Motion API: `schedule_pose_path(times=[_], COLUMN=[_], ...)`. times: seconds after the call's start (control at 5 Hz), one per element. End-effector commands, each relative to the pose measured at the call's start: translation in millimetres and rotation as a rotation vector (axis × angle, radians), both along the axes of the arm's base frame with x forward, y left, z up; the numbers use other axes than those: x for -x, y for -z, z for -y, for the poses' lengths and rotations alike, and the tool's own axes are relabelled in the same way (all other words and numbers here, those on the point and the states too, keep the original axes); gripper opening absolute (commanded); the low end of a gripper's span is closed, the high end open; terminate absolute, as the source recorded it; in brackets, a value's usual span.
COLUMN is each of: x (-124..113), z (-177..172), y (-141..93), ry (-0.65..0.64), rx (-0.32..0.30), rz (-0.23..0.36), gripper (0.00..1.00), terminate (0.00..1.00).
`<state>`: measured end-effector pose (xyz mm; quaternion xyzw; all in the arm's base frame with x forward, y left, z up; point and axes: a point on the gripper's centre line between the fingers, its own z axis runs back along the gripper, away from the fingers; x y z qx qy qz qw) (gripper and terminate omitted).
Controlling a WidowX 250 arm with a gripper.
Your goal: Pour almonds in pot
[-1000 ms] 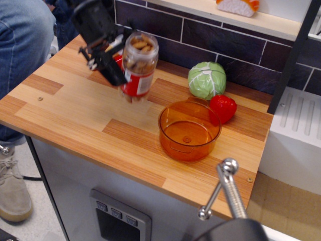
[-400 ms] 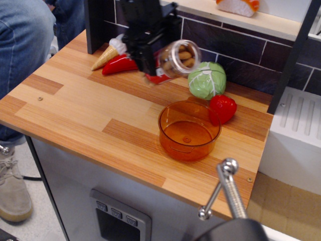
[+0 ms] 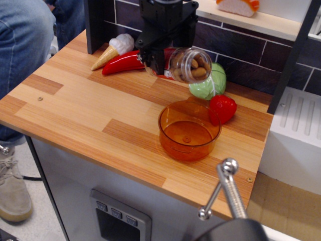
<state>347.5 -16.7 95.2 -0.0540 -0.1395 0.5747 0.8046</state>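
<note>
A single view looks down at a slant on the worktop (image 3: 75,108) from above its front corner, facing the dark tiled wall (image 3: 241,45) behind it. It stands at middle range: the whole worktop fits, with the pot (image 3: 189,130) just right of centre. A metal rod with ball ends (image 3: 225,188) juts up close to the lens, in front of the pot. No other view shares the scene.

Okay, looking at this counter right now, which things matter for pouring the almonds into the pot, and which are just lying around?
Part of the job:
- almonds, in the clear jar tipped on its side
- gripper, clamped on that jar
- pot, orange, nothing in it yet

Just lying about:
- cabbage
- strawberry
- red chili pepper
- ice cream cone
</note>
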Motion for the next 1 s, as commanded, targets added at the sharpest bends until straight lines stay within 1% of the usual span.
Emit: schedule_pose_path(times=[0.0,0.2,0.6,0.8], x=[0.2,1.0,-4.4,-8.1], z=[3.3,11.1,8.2,5.3], y=[-17.7,-16.4,-13.6,-15.9], ry=[0.044,0.081,0.112,0.119], rx=[-0.17,-0.241,-0.362,-0.433], rz=[0.188,0.267,0.359,0.426], gripper=[0.0,0.0,0.0,0.0], terminate=[0.0,0.0,0.0,0.0])
